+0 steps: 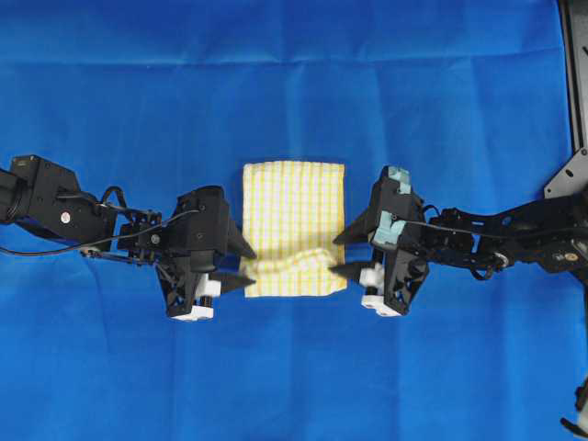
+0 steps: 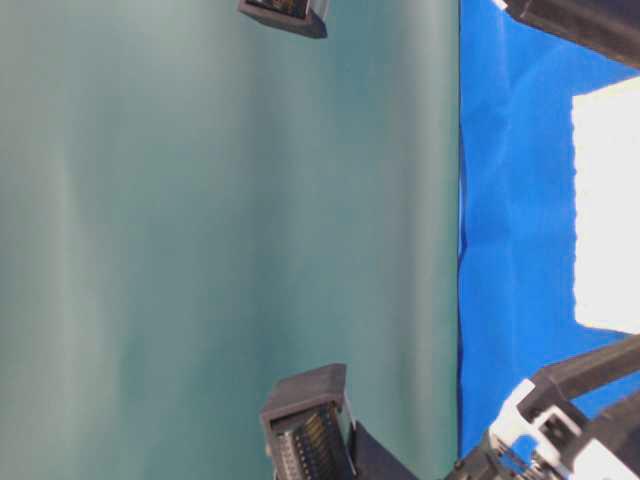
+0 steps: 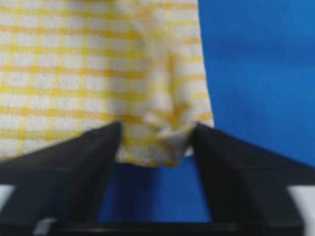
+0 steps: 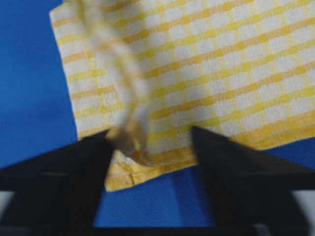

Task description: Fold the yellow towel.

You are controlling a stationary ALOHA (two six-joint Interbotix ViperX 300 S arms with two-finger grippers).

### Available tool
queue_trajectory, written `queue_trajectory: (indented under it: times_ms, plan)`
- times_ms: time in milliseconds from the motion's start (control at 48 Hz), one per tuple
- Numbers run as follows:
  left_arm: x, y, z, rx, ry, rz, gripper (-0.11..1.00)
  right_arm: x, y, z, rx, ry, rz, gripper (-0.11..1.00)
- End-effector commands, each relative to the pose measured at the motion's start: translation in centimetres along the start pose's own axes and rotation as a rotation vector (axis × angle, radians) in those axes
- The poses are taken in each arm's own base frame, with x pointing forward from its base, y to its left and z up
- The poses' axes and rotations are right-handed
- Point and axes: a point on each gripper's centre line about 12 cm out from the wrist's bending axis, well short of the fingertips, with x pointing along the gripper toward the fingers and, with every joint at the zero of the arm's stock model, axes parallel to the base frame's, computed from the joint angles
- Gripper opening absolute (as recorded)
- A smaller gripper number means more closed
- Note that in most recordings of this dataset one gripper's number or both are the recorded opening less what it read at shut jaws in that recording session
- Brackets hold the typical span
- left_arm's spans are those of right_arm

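Observation:
The yellow towel (image 1: pixel 294 225) lies folded into a narrow upright rectangle on the blue cloth, its lower part rumpled. My left gripper (image 1: pixel 250 266) is at the towel's lower left edge, open. In the left wrist view a crumpled corner of the towel (image 3: pixel 74 73) sits between the spread fingers of the left gripper (image 3: pixel 156 125), unpinched. My right gripper (image 1: pixel 334 255) is at the lower right edge, also open. In the right wrist view the right gripper (image 4: pixel 150 132) straddles the hemmed corner of the towel (image 4: pixel 221 64), with a raised fold next to its left finger.
The blue cloth (image 1: pixel 294 73) covers the whole table, with creases running across it. A black metal frame (image 1: pixel 574 92) stands at the right edge. The table-level view is turned sideways; it shows the blue cloth (image 2: pixel 510 200) and the towel as a washed-out patch (image 2: pixel 605 210).

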Motion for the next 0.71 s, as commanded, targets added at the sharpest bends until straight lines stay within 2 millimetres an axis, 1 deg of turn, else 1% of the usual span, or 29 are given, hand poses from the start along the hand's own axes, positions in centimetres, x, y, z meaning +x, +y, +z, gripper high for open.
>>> queue_trajectory:
  times_ms: [0,42,83,208,333,375,562,687]
  plan:
    - [-1.3,-0.2,1.9,-0.002,-0.049,-0.006,0.59,-0.7,1.0,1.1,-0.008,-0.036,0.035,0.73]
    - [-1.8,-0.2,2.3,-0.004,-0.049,-0.007,0.67,-1.1,1.2,1.4,-0.015,-0.048,0.046,0.77]
    - [-2.3,-0.3,2.7,-0.002,-0.047,-0.007,0.71,-1.6,1.3,1.6,-0.024,-0.060,0.057,0.76]
    - [-4.5,-0.5,3.9,-0.001,-0.050,-0.011,0.65,-3.5,1.5,2.6,-0.045,-0.105,0.087,0.70]
    - [-6.8,-0.6,4.7,-0.003,-0.083,-0.017,0.64,-5.9,1.3,3.3,-0.074,-0.155,0.117,0.71]
    - [-7.9,-0.6,4.9,-0.003,-0.104,-0.021,0.64,-6.7,1.2,3.5,-0.083,-0.175,0.128,0.71]
    - [-12.0,-0.5,4.4,-0.005,-0.175,-0.033,0.62,-10.7,0.1,3.6,-0.127,-0.258,0.168,0.70]
    - [-14.6,-0.2,3.4,-0.004,-0.231,-0.042,0.62,-13.1,-0.6,3.6,-0.153,-0.311,0.201,0.70]
